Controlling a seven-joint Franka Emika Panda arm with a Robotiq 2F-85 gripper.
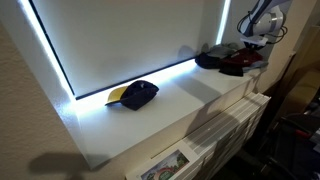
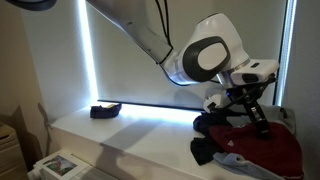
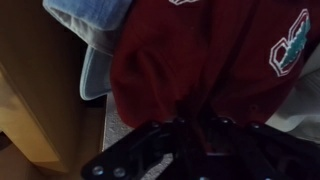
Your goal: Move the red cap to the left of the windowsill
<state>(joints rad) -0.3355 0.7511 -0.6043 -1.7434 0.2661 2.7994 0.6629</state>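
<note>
Wrist view: my hand [image 3: 190, 128] sat low on the red cap [image 3: 200, 60], fabric bunching toward it; I could not tell whether it was clenched. In an exterior view the red cap [image 1: 240, 64] lay at one end of the white windowsill [image 1: 180, 110], well apart from a navy cap [image 1: 135, 95].

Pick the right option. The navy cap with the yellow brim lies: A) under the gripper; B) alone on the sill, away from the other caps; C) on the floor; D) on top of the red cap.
B: the navy cap lies by itself on the sill, far from the red cap, where the gripper is.
</note>
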